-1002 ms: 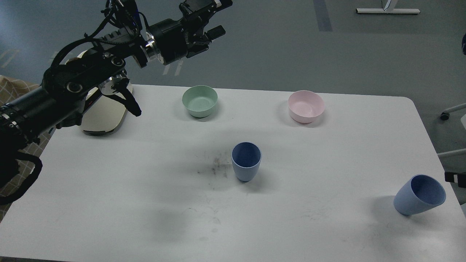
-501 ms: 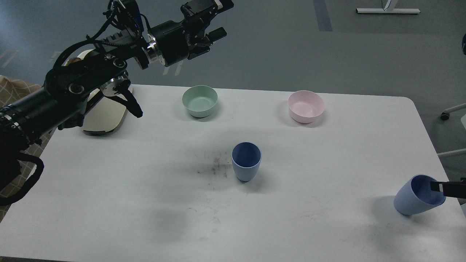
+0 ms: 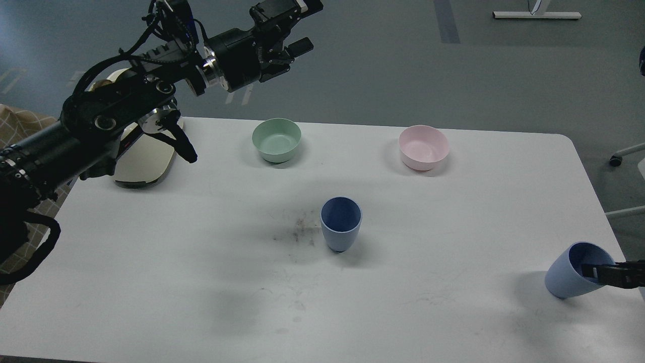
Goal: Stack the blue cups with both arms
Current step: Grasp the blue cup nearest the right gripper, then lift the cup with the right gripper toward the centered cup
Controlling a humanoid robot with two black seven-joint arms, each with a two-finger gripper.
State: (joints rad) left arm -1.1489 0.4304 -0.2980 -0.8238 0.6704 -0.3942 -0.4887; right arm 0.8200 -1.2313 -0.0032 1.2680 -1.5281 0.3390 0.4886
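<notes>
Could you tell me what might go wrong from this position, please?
The right gripper has a fingertip inside the blue cup at the table's right edge, which sits close to the edge; a nudge could tip it off. Only the finger's end shows, so the grip cannot be judged. The left gripper hangs high above the table, far from the centre cup, so stacking lacks support.

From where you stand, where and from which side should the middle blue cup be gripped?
The middle cup stands upright with its mouth open upward and nothing touching it. I would probably grip its wall just below the rim, the widest part, since it tapers to a narrow base. Come from the left side with the left gripper, now raised beyond the table.
</notes>
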